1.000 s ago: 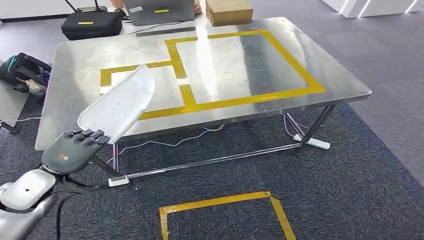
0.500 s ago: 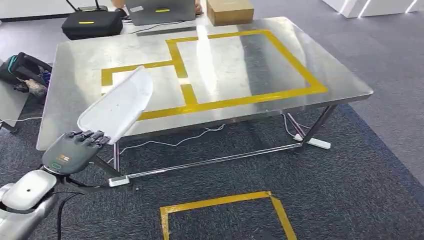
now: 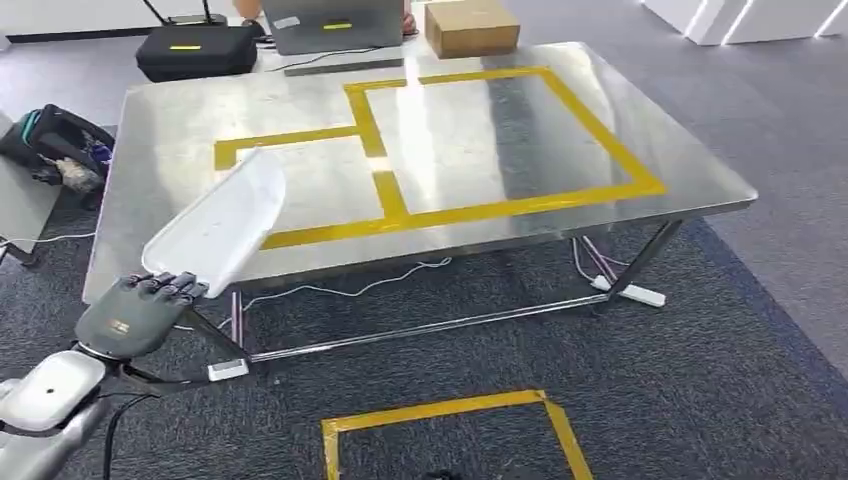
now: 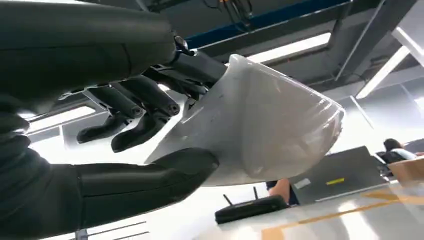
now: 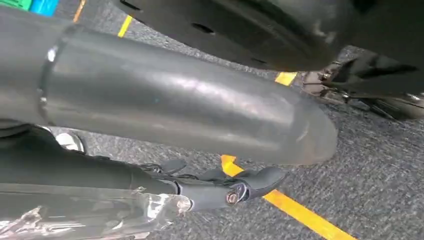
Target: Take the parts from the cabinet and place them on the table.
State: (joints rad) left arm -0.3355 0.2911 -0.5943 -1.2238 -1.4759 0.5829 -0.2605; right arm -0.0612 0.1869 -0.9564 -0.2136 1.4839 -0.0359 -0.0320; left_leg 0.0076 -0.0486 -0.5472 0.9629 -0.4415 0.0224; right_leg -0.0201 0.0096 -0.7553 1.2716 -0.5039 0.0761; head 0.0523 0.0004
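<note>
We carry the white part [image 3: 220, 222] in our left hand [image 3: 135, 310], thumb under it and fingers [image 4: 135, 107] curled over its near end, at about eight o'clock from the table's middle, its far tip poking over the near left edge of the steel table [image 3: 640, 130]. To place it well, we should reach toward about two o'clock, level the part over the small yellow-taped box [image 3: 300, 190], and lower it before letting go. Our right hand [image 5: 220, 187] hangs over the carpet; we cannot tell its finger state.

High head view; close wrist views
</note>
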